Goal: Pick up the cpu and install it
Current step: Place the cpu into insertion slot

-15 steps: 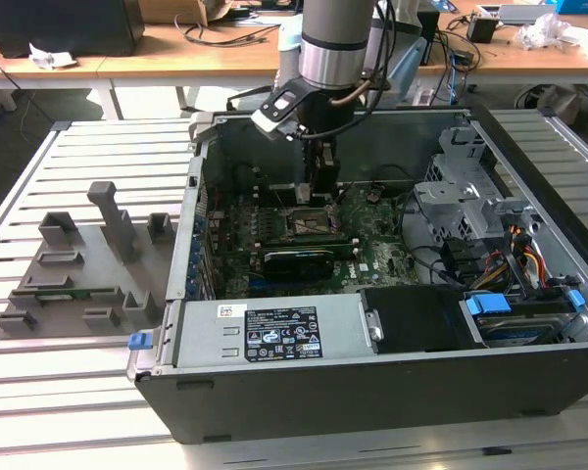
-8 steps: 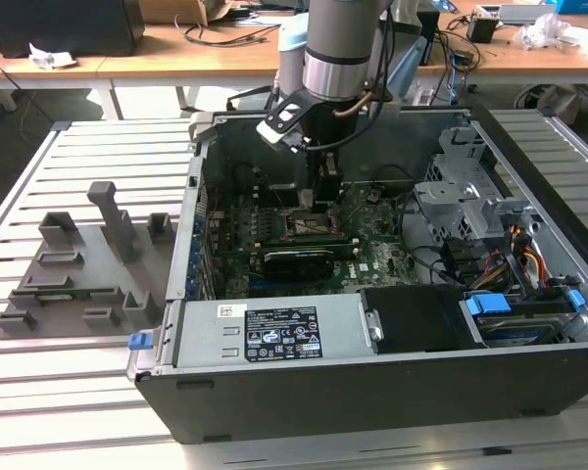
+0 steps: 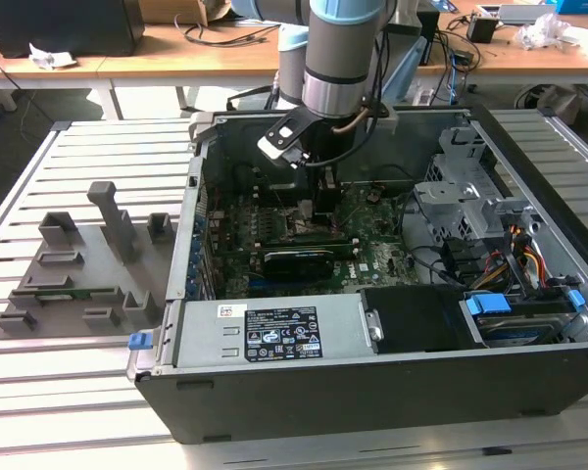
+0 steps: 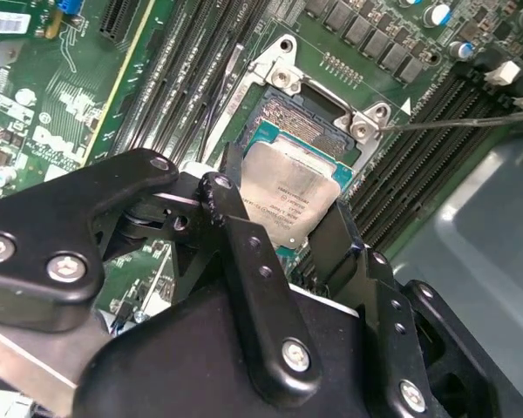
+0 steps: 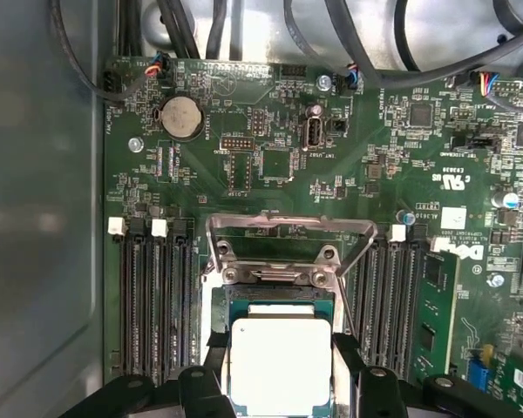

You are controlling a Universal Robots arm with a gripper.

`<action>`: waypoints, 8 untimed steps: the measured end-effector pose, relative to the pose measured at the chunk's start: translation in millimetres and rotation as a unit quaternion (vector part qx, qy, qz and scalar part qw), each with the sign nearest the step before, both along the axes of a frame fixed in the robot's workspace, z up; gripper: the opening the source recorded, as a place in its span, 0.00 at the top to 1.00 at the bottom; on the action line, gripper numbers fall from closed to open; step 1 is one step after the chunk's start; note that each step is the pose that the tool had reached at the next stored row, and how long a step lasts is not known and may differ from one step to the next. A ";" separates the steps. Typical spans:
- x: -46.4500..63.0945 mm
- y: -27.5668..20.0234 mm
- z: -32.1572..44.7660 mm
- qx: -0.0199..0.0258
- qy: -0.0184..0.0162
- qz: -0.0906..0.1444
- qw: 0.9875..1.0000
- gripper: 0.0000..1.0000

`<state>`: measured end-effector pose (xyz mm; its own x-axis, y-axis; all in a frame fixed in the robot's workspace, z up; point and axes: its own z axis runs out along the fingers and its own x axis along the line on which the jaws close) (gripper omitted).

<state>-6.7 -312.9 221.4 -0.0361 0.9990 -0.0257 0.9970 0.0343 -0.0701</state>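
Evidently the install step was in hand: the claw was clenched on the cpu, held by two opposite edges between its fingers, just over the open socket beneath. Seating it would likely call for squared edges and a straight, gentle descent.

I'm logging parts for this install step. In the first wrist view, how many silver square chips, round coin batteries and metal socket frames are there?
cpu: 1
coin battery: 1
socket frame: 1
Total: 3
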 end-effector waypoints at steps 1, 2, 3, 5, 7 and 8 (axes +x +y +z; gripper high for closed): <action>0.0 -0.1 -2.1 0.000 0.000 0.000 1.000 0.45; -0.1 -0.1 -4.0 0.000 0.000 0.000 1.000 0.45; -0.3 -0.1 -7.5 0.000 0.000 0.000 1.000 0.45; -1.3 -0.2 -11.5 0.000 0.000 0.000 1.000 0.45; -1.8 -0.2 -14.4 0.000 0.000 -0.002 1.000 0.45; -1.8 -0.2 -15.6 0.000 0.000 -0.003 1.000 0.45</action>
<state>-8.5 -313.2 205.8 -0.0297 0.9992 -0.0255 0.9972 0.0279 -0.0701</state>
